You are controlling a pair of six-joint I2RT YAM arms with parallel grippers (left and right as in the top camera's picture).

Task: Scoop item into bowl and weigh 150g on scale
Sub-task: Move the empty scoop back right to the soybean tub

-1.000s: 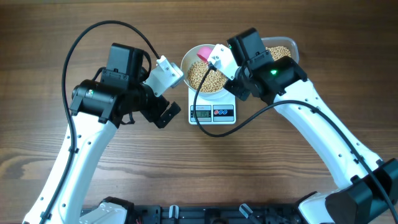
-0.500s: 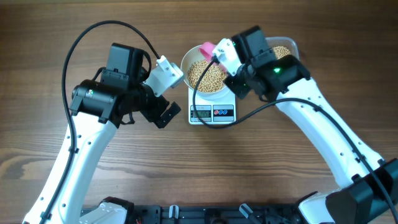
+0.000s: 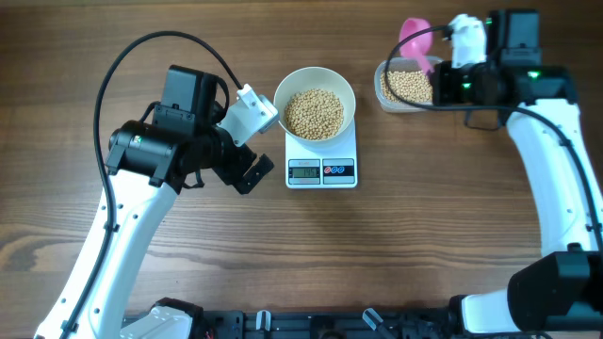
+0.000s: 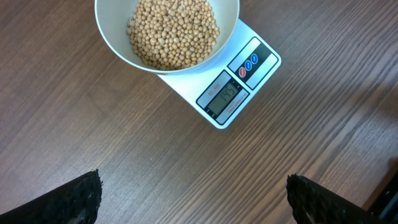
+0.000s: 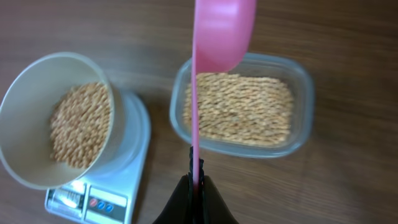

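The white bowl (image 3: 281, 98) stands on the scale (image 3: 321, 172) at the table's middle, partly filled with tan beans (image 3: 314, 113). The left wrist view looks down on the bowl (image 4: 115, 38), its beans (image 4: 173, 31) and the scale (image 4: 264, 57). My left gripper (image 3: 247, 172) rests left of the scale, its jaws wide open over bare wood (image 4: 194, 202). My right gripper (image 3: 450, 56) is shut on the handle of a pink scoop (image 3: 415, 36). In the right wrist view the scoop (image 5: 224, 31) hangs over the far rim of a clear tub (image 5: 305, 106) of beans (image 5: 239, 109).
The clear tub (image 3: 384, 92) sits at the back right, right of the bowl. In the right wrist view the bowl (image 5: 18, 93) and scale (image 5: 134, 124) lie to the tub's left. A black cable loops over the left arm (image 3: 141, 151).
My right arm has swung the pink scoop away from over the bowl, rightward to the clear tub. The left arm has not moved.
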